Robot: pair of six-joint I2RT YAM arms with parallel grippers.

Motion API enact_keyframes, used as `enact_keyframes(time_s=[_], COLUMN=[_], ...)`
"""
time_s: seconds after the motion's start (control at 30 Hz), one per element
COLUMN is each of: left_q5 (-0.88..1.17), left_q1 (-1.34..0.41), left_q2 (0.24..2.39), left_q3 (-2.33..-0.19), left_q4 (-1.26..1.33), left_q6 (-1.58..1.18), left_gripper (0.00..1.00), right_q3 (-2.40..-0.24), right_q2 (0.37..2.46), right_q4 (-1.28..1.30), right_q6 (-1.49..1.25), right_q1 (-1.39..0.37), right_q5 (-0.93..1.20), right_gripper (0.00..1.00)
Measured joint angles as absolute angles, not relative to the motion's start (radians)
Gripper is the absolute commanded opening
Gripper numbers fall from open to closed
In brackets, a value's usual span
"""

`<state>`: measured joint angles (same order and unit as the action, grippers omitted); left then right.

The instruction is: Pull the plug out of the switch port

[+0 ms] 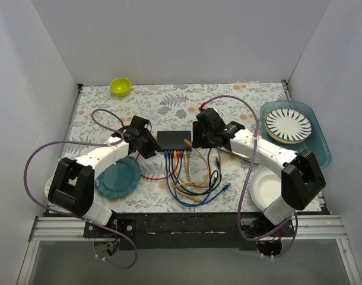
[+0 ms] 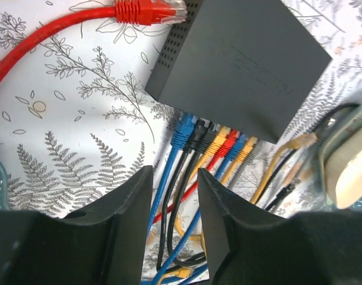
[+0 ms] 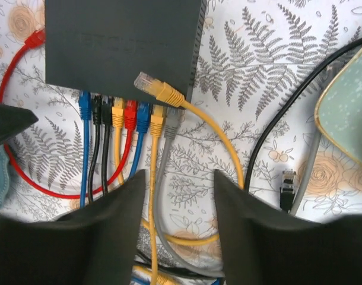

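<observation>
The dark grey switch (image 1: pixel 174 140) lies flat mid-table, with a row of plugs (image 1: pixel 177 154) in the sockets on its near edge: blue, black, black, yellow, red, blue, yellow, grey. The switch also shows in the left wrist view (image 2: pixel 240 59) and the right wrist view (image 3: pixel 121 41). My left gripper (image 2: pixel 174 171) is open and empty, hovering over the blue and black cables just short of the plugs (image 2: pixel 213 139). My right gripper (image 3: pixel 179 173) is open and empty over the yellow and grey cables below the plugs (image 3: pixel 127 113). A loose yellow plug (image 3: pixel 157 89) rests on the switch's corner.
A loose red plug (image 2: pixel 148 10) lies beside the switch's left end, and a loose black plug (image 3: pixel 287 181) lies right of it. A teal plate (image 1: pixel 117 179), a white plate (image 1: pixel 267 187), a blue tray (image 1: pixel 320 142) with a striped plate (image 1: pixel 288 124) and a yellow-green bowl (image 1: pixel 120 86) stand around.
</observation>
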<state>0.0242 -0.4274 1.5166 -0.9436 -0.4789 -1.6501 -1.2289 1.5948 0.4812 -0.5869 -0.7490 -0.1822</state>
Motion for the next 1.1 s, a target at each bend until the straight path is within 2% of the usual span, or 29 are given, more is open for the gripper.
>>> enact_keyframes(time_s=[0.07,0.13,0.17,0.2,0.23,0.27,0.3,0.37,0.4,0.6,1.1], left_q5=[0.022,0.037,0.052,0.061,0.074,0.088,0.099,0.124,0.141,0.250,0.414], left_q1=[-0.427,-0.420,-0.413,-0.406,-0.395,-0.384,-0.374,-0.366,-0.368,-0.370,-0.374], left_q2=[1.477,1.447,1.429,1.416,1.398,1.376,1.357,1.342,1.342,1.316,1.317], left_q3=[-0.923,-0.901,-0.883,-0.869,-0.844,-0.818,-0.798,-0.778,-0.772,-0.707,-0.693], left_q4=[-0.467,-0.465,-0.465,-0.465,-0.458,-0.460,-0.464,-0.460,-0.450,-0.406,-0.268], left_q6=[-1.660,-1.668,-1.680,-1.676,-1.683,-1.688,-1.688,-1.680,-1.674,-1.614,-1.509], left_gripper=[0.66,0.88,0.96,0.96,0.96,0.90,0.87,0.84,0.82,0.78,0.78], right_q3=[-1.184,-1.138,-1.126,-1.123,-1.125,-1.134,-1.147,-1.185,-1.197,-1.210,-1.204], right_q2=[1.567,1.546,1.546,1.552,1.563,1.580,1.597,1.638,1.653,1.670,1.799], right_q4=[0.437,0.400,0.387,0.381,0.370,0.366,0.370,0.381,0.385,0.469,0.627], right_q6=[-0.582,-0.575,-0.572,-0.568,-0.564,-0.556,-0.553,-0.547,-0.547,-0.562,-0.581], right_q1=[-0.742,-0.739,-0.736,-0.732,-0.725,-0.716,-0.706,-0.682,-0.667,-0.577,-0.526], right_q5=[-0.186,-0.180,-0.165,-0.153,-0.145,-0.143,-0.144,-0.162,-0.175,-0.245,-0.362], right_gripper=[0.93,0.87,0.83,0.67,0.57,0.49,0.32,0.16,0.02,0.01,0.01])
